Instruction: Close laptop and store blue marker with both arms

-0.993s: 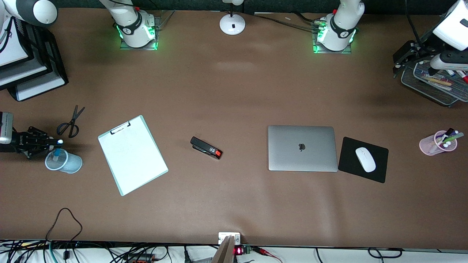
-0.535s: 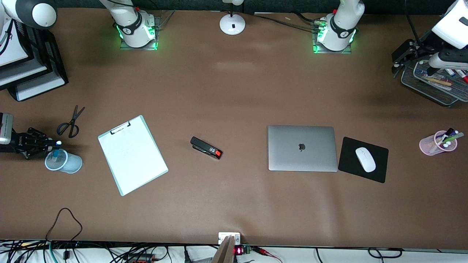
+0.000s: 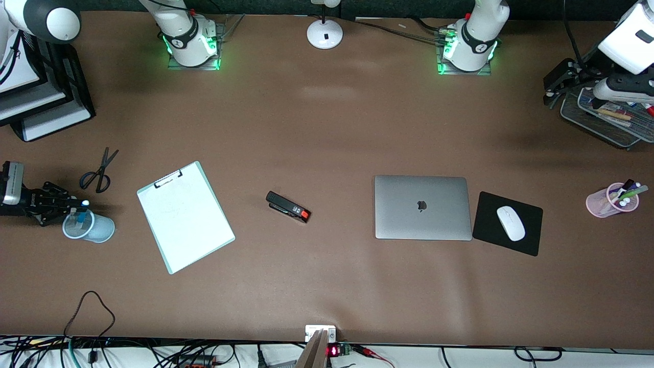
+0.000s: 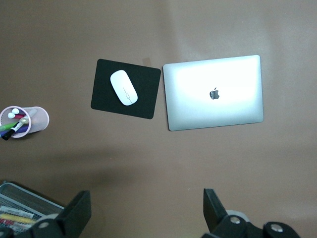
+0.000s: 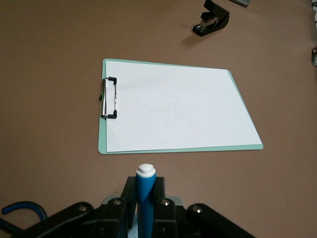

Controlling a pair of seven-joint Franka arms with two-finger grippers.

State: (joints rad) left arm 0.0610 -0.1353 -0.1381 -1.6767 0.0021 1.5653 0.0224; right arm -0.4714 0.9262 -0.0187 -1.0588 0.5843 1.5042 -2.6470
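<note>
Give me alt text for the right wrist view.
The right tool is shut on the blue marker, which stands upright with its white tip up. On the brown table past it lie a clipboard with blank paper and a black stapler.

Right gripper (image 3: 76, 204): barely moved, and stayed at 9 o'clock in the front view, over the rim of the blue cup (image 3: 89, 227).
Blue marker (image 3: 80, 212): stayed with it, clamped between the fingers, white tip up.
Left gripper (image 3: 554, 84): barely moved, still over the mesh tray (image 3: 598, 125); fingers apart.
</note>
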